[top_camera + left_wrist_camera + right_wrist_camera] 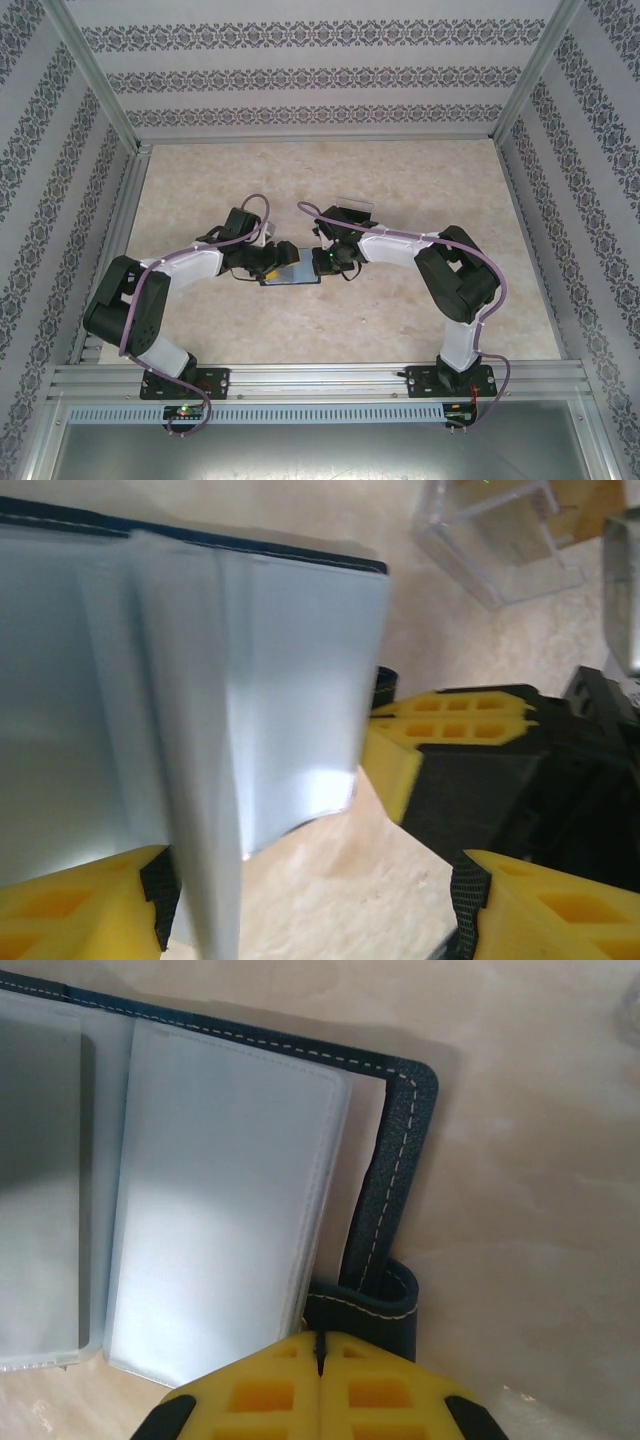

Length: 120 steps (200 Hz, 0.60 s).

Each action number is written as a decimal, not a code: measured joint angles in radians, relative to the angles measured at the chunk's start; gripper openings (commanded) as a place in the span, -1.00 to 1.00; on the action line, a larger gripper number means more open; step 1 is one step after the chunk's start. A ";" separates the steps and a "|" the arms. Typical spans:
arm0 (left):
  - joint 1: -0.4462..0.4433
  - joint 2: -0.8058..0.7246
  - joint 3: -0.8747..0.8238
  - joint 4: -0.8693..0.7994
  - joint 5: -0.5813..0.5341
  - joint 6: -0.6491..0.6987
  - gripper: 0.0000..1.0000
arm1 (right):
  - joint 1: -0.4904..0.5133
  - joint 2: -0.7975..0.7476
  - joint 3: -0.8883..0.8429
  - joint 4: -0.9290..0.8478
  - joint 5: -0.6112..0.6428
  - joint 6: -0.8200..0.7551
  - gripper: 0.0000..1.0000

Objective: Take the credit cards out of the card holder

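Observation:
The card holder (291,268) lies open on the table between the two grippers, dark navy outside with bluish-grey inner panels (220,1190). My right gripper (320,1345) is shut on its little closing tab (385,1305) at the right edge. My left gripper (315,910) is open, its yellow fingers (85,905) wide apart. One grey leaf (200,810) of the holder stands up just inside the left finger, and the rest of the gap is bare table. The credit cards are hidden; I cannot make any out in the sleeves.
A clear plastic box (495,535) (352,210) stands just behind the grippers. The right gripper's yellow fingers (445,730) sit close beside the holder in the left wrist view. Patterned walls and metal frame posts (100,80) enclose the marbled table (420,180).

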 measured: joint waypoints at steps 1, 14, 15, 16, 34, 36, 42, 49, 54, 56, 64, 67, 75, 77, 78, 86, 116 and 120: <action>-0.002 0.000 0.000 0.001 0.000 0.000 0.47 | 0.000 0.000 0.000 0.000 0.000 0.000 -0.87; -0.011 -0.003 0.007 0.010 0.010 -0.001 0.47 | 0.000 0.000 0.000 0.000 0.000 0.000 -0.86; -0.012 -0.003 0.008 0.010 0.010 -0.001 0.48 | 0.000 0.000 0.000 0.000 0.000 0.000 -0.86; -0.014 -0.003 0.009 0.011 0.011 -0.001 0.47 | 0.000 0.000 0.000 0.000 0.000 0.000 -0.86; -0.032 -0.004 0.031 0.022 0.025 -0.001 0.47 | 0.000 0.000 0.000 0.000 0.000 0.003 -0.85; -0.036 -0.004 0.033 0.024 0.026 -0.001 0.47 | 0.000 0.000 0.000 0.000 0.000 0.003 -0.85; -0.042 -0.004 0.040 0.029 0.029 -0.001 0.47 | 0.000 0.000 0.000 0.000 0.000 0.003 -0.85; -0.050 -0.004 0.048 0.035 0.030 -0.001 0.46 | 0.000 0.000 0.000 0.000 0.000 0.004 -0.85; -0.056 -0.004 0.051 0.040 0.031 -0.001 0.46 | 0.000 0.000 0.000 0.000 0.000 0.004 -0.84; -0.057 -0.004 0.053 0.041 0.031 -0.001 0.46 | 0.000 0.000 0.000 0.000 0.000 0.006 -0.84; -0.062 -0.003 0.055 0.041 0.026 -0.002 0.46 | -0.001 0.000 0.000 -0.001 0.000 0.008 -0.84; -0.062 -0.003 0.055 0.041 0.026 -0.003 0.46 | -0.001 0.000 0.000 -0.001 0.000 0.008 -0.84; -0.061 -0.003 0.055 0.041 0.024 -0.004 0.46 | -0.001 0.000 0.000 -0.001 0.000 0.013 -0.83; -0.062 -0.003 0.055 0.041 0.023 -0.004 0.46 | -0.001 0.000 0.000 -0.001 0.000 0.015 -0.83; -0.062 -0.003 0.055 0.041 0.023 -0.005 0.46 | -0.001 0.000 0.000 -0.001 0.000 0.015 -0.83; -0.062 -0.003 0.055 0.041 0.021 -0.004 0.46 | -0.001 -0.001 0.000 -0.001 0.000 0.018 -0.83; -0.062 -0.003 0.055 0.035 0.006 -0.003 0.46 | -0.002 -0.005 0.000 -0.001 0.001 0.023 -0.81; -0.062 -0.003 0.055 0.032 0.002 -0.001 0.45 | -0.003 -0.006 0.000 -0.001 0.001 0.023 -0.81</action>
